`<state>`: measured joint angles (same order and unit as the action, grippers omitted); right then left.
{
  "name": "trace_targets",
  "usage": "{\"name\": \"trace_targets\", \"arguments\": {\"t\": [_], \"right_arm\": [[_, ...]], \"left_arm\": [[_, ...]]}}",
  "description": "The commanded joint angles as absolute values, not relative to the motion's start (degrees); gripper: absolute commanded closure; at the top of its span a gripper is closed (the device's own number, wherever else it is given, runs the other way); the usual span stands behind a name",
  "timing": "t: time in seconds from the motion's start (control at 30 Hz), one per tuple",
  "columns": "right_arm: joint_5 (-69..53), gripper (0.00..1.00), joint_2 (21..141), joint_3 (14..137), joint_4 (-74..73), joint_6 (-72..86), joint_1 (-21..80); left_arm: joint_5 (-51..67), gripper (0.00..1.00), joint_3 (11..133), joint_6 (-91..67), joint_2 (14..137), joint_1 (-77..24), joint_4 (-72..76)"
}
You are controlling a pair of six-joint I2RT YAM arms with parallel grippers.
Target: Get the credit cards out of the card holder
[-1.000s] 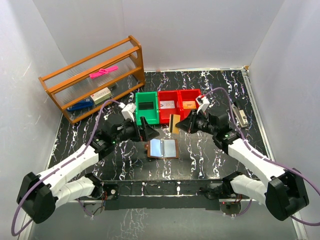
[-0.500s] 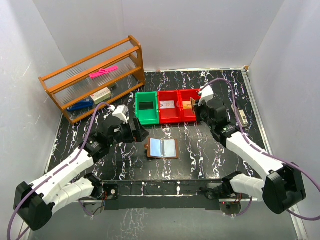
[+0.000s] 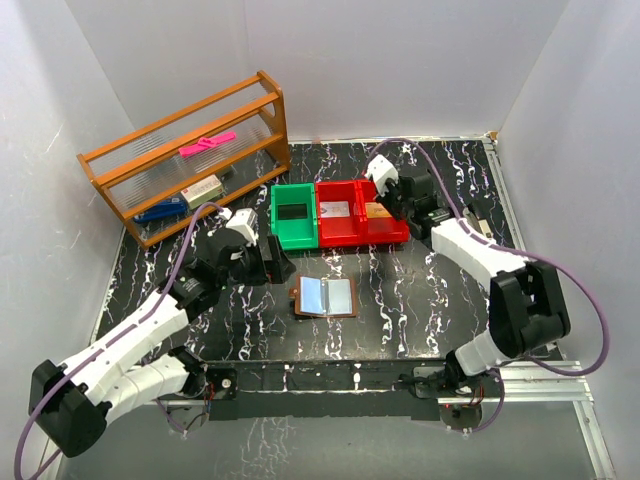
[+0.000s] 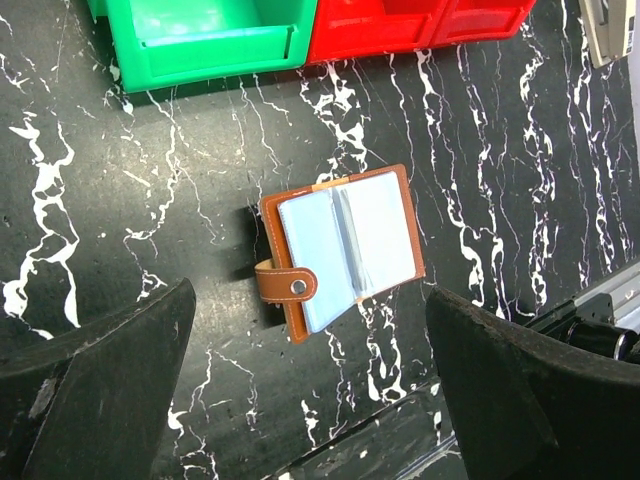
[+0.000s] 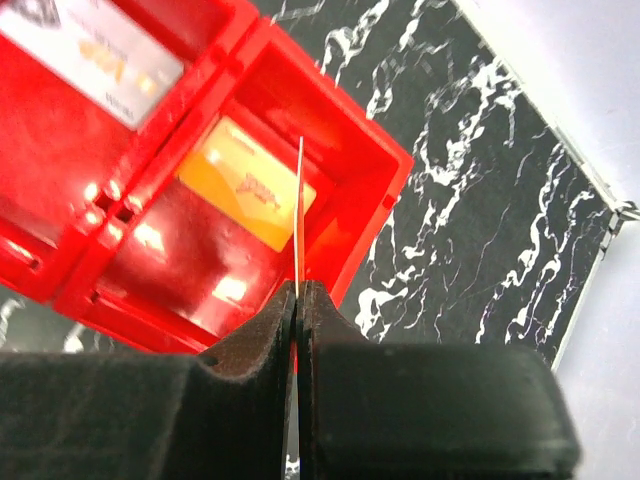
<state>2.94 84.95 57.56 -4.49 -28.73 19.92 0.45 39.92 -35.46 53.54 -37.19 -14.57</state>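
Behind the wallet (image 4: 345, 245), the right gripper (image 5: 297, 290) pinches a card (image 5: 300, 205) over a red bin (image 5: 385, 150) (orange card (image 5: 245, 195) inside), while the left gripper (image 3: 275, 266) gapes just left of the wallet.

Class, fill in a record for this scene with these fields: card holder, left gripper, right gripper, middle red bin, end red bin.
card holder: open, flat on the table, pale blue inside showing
left gripper: open, empty, aimed down at the card holder
right gripper: shut on a credit card, held edge-on over the end red bin
middle red bin: holds a silver-grey card
end red bin: holds a gold-orange card
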Motion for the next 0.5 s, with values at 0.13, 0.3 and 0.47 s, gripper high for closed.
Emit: {"name": "trace_targets", "arguments": {"t": [0.13,0.3,0.47], "right_arm": [[-7.73,1.0,90.78,65.43,-10.34,-44.24,16.56],[-7.84,1.0,96.38,68.54,-12.66,-50.28,16.61],[-7.21,1.0,101.6,70.95,-12.9,-54.6,16.53]], "left_arm": [[0.29,0.01,42.0,-33.62,50.23,-36.96,-19.95],[-0.85,0.01,42.79,-33.54,49.54,-36.97,-22.24],[-1.18,0.01,42.93,-33.55,48.46,-36.91,-23.46]]}}
